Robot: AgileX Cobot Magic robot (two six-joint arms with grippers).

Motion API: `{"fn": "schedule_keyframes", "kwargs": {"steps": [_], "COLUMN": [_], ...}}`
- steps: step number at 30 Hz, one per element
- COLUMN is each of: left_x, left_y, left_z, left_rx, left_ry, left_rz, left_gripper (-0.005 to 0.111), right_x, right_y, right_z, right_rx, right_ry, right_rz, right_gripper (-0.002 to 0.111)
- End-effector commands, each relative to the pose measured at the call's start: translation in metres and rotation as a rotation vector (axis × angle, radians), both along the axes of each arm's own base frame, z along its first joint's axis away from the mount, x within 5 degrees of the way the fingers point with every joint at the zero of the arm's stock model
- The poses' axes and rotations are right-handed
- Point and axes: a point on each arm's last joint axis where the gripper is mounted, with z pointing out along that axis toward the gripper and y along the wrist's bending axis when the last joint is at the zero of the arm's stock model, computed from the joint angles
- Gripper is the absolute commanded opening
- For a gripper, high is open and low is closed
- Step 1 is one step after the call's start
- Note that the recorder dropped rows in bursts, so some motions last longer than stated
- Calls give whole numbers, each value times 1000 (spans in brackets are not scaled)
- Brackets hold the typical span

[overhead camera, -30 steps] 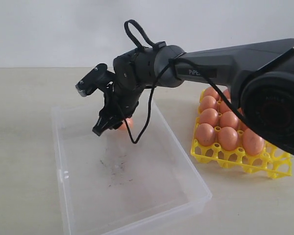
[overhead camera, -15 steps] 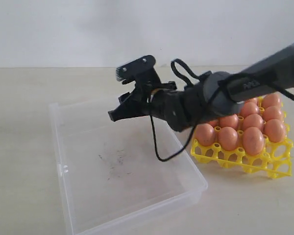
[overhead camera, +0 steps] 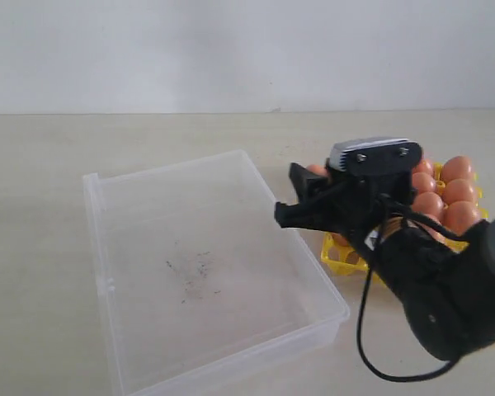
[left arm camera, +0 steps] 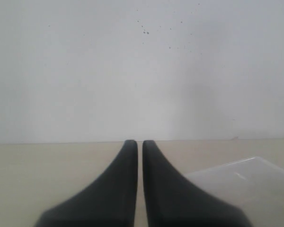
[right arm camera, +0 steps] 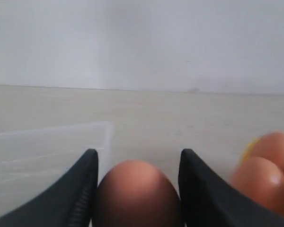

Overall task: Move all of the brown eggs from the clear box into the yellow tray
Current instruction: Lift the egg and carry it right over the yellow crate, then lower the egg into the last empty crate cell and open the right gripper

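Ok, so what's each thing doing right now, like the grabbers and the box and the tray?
Right gripper, shut on a brown egg.
Left gripper, shut, holding nothing.
Clear box, open, no eggs showing inside.
Yellow tray, visible cups hold eggs, partly hidden by the arm.

No text, label, brand, number or sign can be read in any view.
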Motion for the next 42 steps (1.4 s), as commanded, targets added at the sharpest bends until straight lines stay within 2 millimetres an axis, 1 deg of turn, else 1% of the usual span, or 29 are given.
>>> {"fn": "schedule_keyframes", "kwargs": {"steps": [1,5,7,11,15,19,23,26,29,31,34,42], "left_x": [0,0,0,0,0,0,0,0,0,0,0,0], "left_y": [0,0,0,0,0,0,0,0,0,0,0,0], "left_z": [2,2,2,2,2,2,2,2,2,2,2,2], "left_rx": [-1,-1,-1,-1,-1,-1,-1,-1,-1,-1,-1,-1], "left_ry": [-13,-13,-13,-13,-13,-13,-13,-13,-13,-13,-13,-13], "left_rz": [2,2,2,2,2,2,2,2,2,2,2,2], "left_gripper": [4,4,4,4,4,4,4,4,4,4,4,4], "right_x": [-24,-51,-64,-81,-86,-87,-83,-70,-57,-52,-52,-55], "right_y": [-45,-73,-87,-105,-110,-121,-117,-107,-95,-94,-100,-99], "right_z": [4,12,15,11,8,7,9,15,17,18,16,10], "right_rx": [2,7,24,22,13,34,65,89,33,57,90,94], "right_ry": [52,72,83,124,143,153,144,120,156,167,193,272], "right_rz": [-174,-232,-297,-382,-410,-538,-522,-495,-449,-478,-562,-571], "right_gripper": [0,0,0,0,0,0,0,0,0,0,0,0]}}
